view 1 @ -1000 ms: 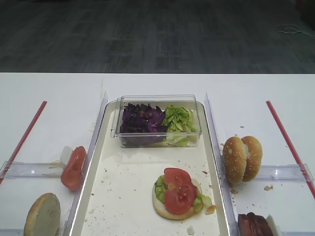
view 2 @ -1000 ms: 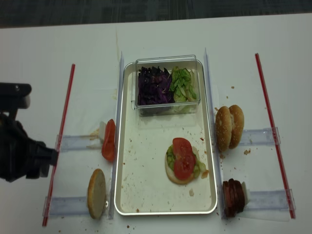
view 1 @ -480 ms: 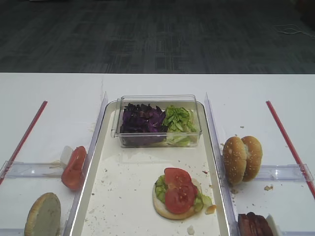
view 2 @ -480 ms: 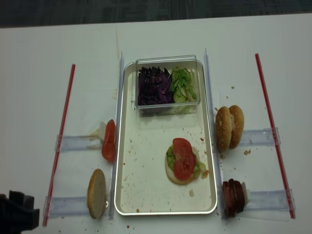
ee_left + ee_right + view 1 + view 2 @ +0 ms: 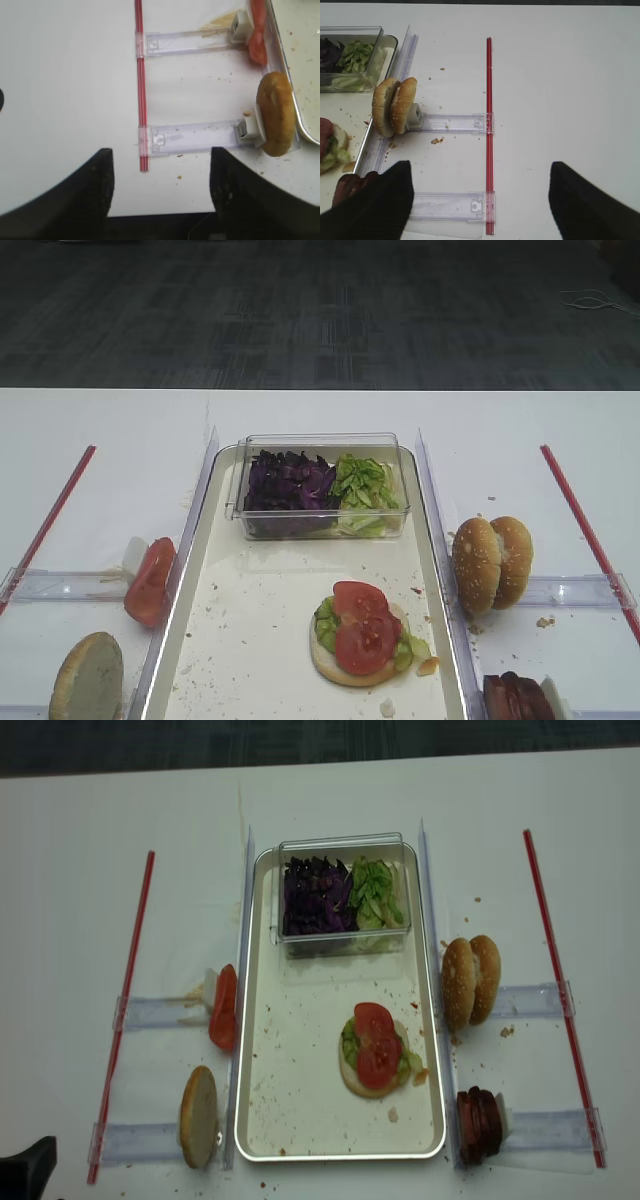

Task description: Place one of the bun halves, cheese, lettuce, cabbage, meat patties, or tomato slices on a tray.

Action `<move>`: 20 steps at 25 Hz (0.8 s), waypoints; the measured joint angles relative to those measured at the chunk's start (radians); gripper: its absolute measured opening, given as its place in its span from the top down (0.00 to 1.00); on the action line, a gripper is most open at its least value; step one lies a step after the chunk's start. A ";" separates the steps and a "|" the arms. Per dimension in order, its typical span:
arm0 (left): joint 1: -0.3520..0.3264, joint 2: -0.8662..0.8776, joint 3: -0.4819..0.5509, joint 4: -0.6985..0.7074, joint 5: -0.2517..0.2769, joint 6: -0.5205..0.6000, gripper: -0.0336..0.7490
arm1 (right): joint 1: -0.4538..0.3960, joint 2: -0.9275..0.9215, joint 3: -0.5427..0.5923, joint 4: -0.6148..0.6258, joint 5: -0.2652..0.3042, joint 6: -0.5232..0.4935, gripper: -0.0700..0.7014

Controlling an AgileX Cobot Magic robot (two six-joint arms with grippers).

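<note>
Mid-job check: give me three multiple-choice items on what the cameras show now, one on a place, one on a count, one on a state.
1. Where does the clear box of cabbage and lettuce stand?
A. at the far end of the tray
B. on the table left of the tray
C. on top of the bun pair

2. How many tomato slices top the bun half on the tray?
A. none
B. two
C. five

3. How do the left gripper's jaws stand?
A. shut on the bun
B. shut on a tomato slice
C. open and empty

Key: 1 A, the box sits within the tray's far rim in both high views. 2 B, two red slices overlap on it. 3 C, the left wrist view shows both fingers wide apart over bare table.
</note>
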 joint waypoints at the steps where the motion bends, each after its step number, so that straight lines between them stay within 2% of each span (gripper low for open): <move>1: 0.000 -0.026 0.000 0.000 0.000 0.000 0.42 | 0.000 0.000 0.000 0.000 0.000 0.000 0.14; 9: 0.000 -0.229 0.000 0.000 0.006 0.000 0.42 | 0.000 0.000 0.000 0.000 0.000 0.000 0.14; 20: 0.000 -0.250 0.000 0.000 0.014 0.000 0.42 | 0.000 0.000 0.000 0.000 0.000 0.002 0.14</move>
